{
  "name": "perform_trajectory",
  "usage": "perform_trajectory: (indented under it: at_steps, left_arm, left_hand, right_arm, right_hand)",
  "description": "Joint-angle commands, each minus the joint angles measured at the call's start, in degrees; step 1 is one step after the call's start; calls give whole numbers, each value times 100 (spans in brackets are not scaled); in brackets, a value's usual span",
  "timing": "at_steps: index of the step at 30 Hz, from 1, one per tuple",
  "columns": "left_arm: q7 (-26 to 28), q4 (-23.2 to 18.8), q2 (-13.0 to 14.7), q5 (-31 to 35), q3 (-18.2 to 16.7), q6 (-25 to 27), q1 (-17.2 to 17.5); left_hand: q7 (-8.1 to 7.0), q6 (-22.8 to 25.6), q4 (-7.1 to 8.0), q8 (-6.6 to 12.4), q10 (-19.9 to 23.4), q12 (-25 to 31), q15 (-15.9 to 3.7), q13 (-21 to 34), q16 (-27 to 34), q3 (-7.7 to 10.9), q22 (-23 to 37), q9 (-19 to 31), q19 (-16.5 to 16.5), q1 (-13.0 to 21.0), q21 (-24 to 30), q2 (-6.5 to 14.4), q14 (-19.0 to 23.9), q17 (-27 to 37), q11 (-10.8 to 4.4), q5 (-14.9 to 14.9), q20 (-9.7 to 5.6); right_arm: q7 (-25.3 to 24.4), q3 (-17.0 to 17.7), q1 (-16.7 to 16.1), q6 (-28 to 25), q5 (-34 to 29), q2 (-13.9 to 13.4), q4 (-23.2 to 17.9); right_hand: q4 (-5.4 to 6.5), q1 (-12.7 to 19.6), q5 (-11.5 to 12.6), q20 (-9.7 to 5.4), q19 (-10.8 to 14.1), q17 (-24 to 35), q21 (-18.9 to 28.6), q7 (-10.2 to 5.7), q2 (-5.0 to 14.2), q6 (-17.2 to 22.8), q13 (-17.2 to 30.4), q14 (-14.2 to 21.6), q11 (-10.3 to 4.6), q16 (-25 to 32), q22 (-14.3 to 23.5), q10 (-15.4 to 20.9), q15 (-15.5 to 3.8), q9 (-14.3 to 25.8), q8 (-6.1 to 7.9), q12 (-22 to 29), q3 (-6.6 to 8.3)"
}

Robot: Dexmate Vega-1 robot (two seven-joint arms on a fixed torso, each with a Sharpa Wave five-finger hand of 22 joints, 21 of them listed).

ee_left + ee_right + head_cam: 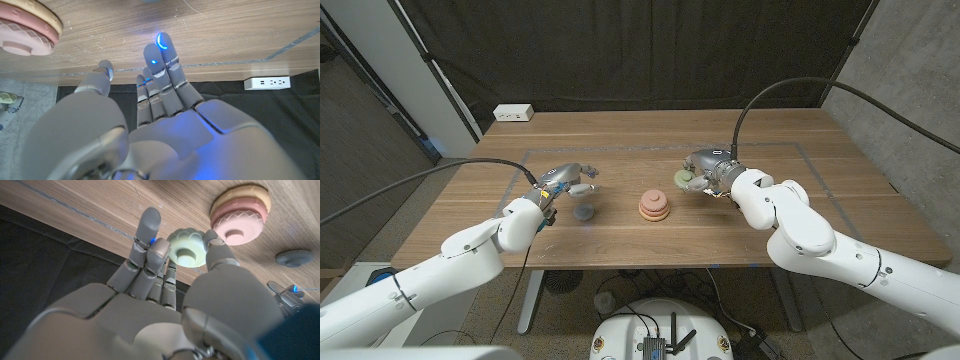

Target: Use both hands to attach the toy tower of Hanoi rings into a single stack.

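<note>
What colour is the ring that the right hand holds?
Pale green. The ring shows best in the right wrist view, pinched by the right hand.

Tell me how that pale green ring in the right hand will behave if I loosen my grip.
The green ring, pinched at its rim by the right hand, looks stiff and probably light. Its scalloped edge likely aids grip. Round and low, it may roll on edge if dropped, then settle flat on the table.

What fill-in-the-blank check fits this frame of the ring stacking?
1. The right hand pinches the ____ ring.
2. The stack at the table's middle has an orange ring under a ____ one.
3. The grey ring lies beside the ____ hand, which holds nothing.

Missing words: green; pink; left
</note>
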Motion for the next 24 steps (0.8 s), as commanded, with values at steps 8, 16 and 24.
perform_trajectory:
  at_steps: [8,16,24]
  left_arm:
    - [158,74,-40,75,-37,-34,92]
    - [262,104,-50,122,-70,39,174]
    - [408,143,-28,49,-191,-46,335]
  left_hand:
    - [16,19,-25,-22,37,-21,-567,28,22,49,5,13,55,-29,35,3,78,5,0,33,-514]
    - [4,36,-28,-17,47,-21,-566,30,31,59,7,14,61,-23,45,-3,90,3,-4,33,-524]
    - [3,37,-32,-19,46,-23,-566,35,38,73,9,15,60,-9,54,-4,95,2,-12,34,-521]
  right_arm:
    - [459,468,-197,1047,-204,402,181]
    - [624,536,-187,1317,-252,580,263]
    - [746,534,-151,1501,-298,764,371]
  right_hand:
    - [181,262,33,-164,67,-2,-26,-363,241,425,46,23,-632,54,25,643,10,16,43,-25,212]
    - [188,263,33,-164,83,11,-23,-372,233,426,52,37,-640,92,34,654,11,17,34,-42,223]
    - [198,256,31,-163,79,-4,-39,-371,228,419,60,21,-633,98,24,652,11,19,22,-60,231]
